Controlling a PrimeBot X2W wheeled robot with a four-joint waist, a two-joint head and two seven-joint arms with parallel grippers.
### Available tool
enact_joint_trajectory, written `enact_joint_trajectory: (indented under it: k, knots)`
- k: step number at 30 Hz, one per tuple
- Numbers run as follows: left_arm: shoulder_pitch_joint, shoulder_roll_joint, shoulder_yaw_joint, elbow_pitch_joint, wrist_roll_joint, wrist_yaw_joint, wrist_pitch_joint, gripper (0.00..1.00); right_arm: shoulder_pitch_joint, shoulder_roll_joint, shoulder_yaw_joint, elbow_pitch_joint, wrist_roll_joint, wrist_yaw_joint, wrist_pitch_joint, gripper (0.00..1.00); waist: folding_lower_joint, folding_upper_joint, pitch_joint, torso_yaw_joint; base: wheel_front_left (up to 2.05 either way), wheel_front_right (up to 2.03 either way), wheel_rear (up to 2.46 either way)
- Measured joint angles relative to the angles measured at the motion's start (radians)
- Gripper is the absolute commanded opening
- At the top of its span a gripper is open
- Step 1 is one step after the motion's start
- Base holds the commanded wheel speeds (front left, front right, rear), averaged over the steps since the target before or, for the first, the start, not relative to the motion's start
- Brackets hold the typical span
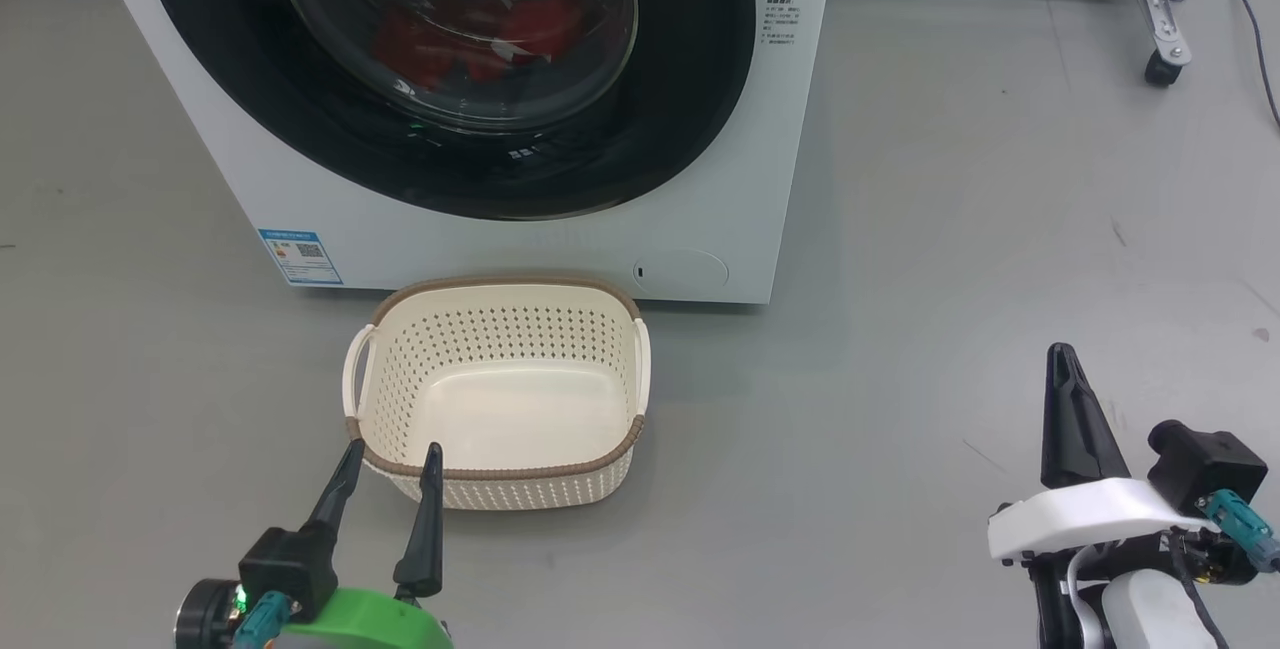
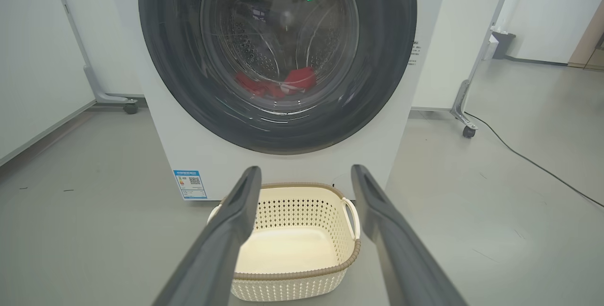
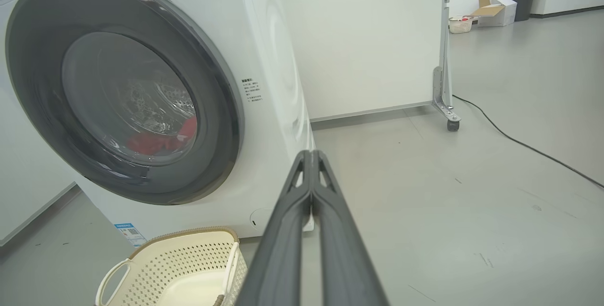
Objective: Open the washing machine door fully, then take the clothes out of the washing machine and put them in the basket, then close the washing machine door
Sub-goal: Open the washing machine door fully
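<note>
1. Dark fingers of the left gripper (image 1: 393, 449) are spread wide with nothing held, their tips seen against the near rim of the cream basket (image 1: 560, 470).
2. The right gripper's (image 1: 1060, 354) 2 fingers are pressed together on nothing, over the grey floor (image 1: 900, 379), well apart from the basket.
3. The basket is set empty on the floor, just before the white washing machine (image 1: 720, 199).
4. The washing machine door (image 1: 700, 79) is seen shut.
5. Red clothes (image 1: 470, 39) are seen lying in the steel drum (image 2: 255, 56) behind the door's glass.
</note>
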Motion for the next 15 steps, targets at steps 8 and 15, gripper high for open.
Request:
enact_joint_trajectory:
  k: [8,15]
  knots:
    - [-0.019,0.0,-0.019,-0.01,0.002,0.0,0.0,1.0,-0.065,0.002,-0.043,0.002,0.08,0.023,0.002,0.0,0.0,0.0001,0.049,0.016,0.0,0.0,0.0]
    - [-0.055,0.0,-0.048,-0.017,0.003,-0.003,0.0,1.0,-0.16,0.023,-0.119,0.003,0.273,0.044,0.034,0.0,0.0,0.0,0.107,0.033,0.0,0.0,0.0]
